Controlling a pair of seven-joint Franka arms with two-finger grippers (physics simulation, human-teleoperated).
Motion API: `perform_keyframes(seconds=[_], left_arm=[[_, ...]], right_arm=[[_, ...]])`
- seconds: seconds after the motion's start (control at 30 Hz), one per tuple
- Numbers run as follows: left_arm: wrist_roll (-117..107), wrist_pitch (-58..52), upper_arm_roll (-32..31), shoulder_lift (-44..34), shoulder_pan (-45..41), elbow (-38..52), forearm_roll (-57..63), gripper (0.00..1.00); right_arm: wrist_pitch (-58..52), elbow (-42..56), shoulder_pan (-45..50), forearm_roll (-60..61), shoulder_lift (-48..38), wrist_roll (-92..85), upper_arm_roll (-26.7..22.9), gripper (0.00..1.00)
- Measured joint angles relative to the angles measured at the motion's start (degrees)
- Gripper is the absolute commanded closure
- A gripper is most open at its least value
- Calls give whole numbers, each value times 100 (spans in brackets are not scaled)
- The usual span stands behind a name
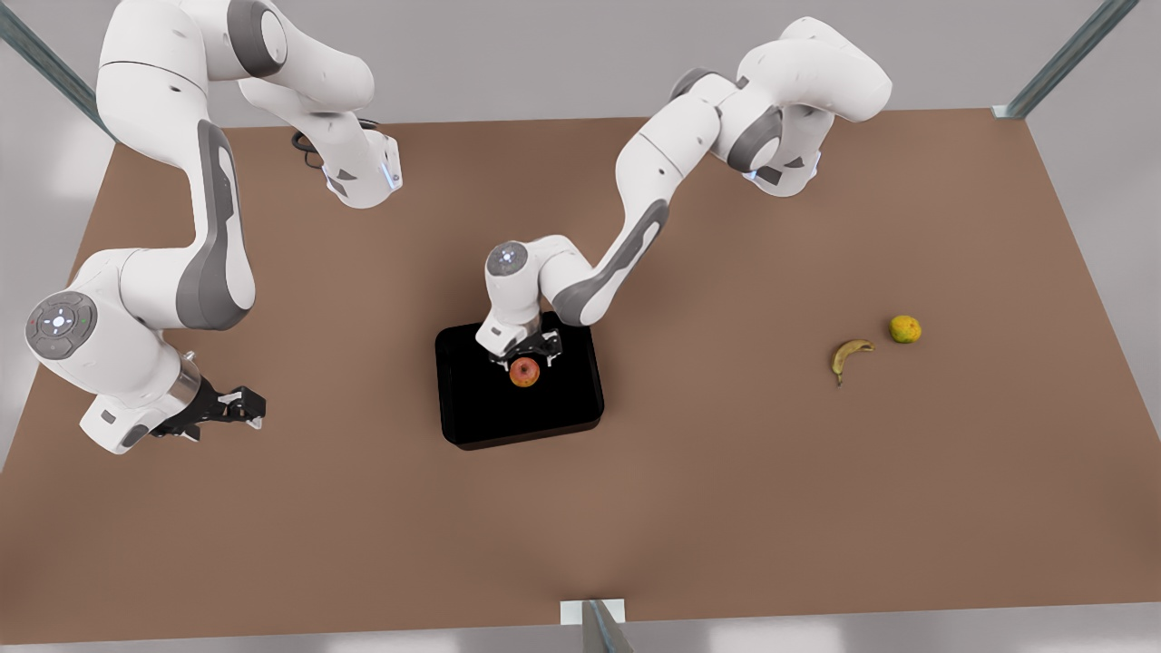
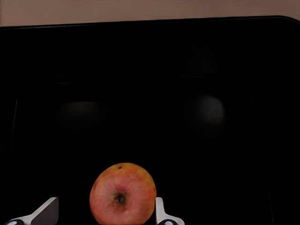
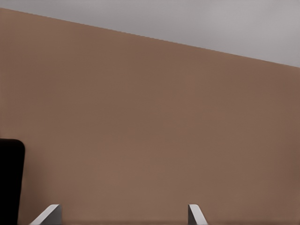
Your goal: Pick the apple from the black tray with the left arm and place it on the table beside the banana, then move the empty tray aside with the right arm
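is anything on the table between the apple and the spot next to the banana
Nothing visible is. The apple sits on the black tray between the left tool's open fingers; bare table runs to the banana.

A wide, plain brown table (image 1: pixel 726 472) stretches across the room, matte and flat. Sitting near its middle is the black tray (image 1: pixel 508 417), glossy, rounded at the corners, flat on the surface. Off toward the front view's right, well apart from the tray, lies the banana (image 1: pixel 850 355), curved and dull yellow with brownish patches. Just beside it, a little farther right, rests a round yellow-orange fruit (image 1: pixel 905 329), not touching it. Both white arms rise from bases at the table's far edge.
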Motion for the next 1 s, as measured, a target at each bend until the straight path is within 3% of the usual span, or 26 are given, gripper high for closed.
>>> perform_keyframes(seconds=[0.5, 0.57, 0.7, 0.9, 1.0], left_arm=[[-739, 599, 26, 350, 0, 0, 31, 0], [-802, 645, 26, 357, -7, 0, 32, 27], [-912, 667, 34, 316, -31, 0, 38, 28], [-687, -601, 25, -1001, 550, -42, -425, 27], [-177, -1308, 27, -2357, 1439, -1279, -892, 27]], right_arm=[[0, 3, 0, 0, 0, -20, 0, 0], [0, 0, 0, 0, 0, -22, 0, 0], [0, 3, 0, 0, 0, -24, 0, 0], [-11, 1, 69, -2, -11, -26, 9, 0], [-308, 342, 913, -2, -156, 135, 29, 0]])
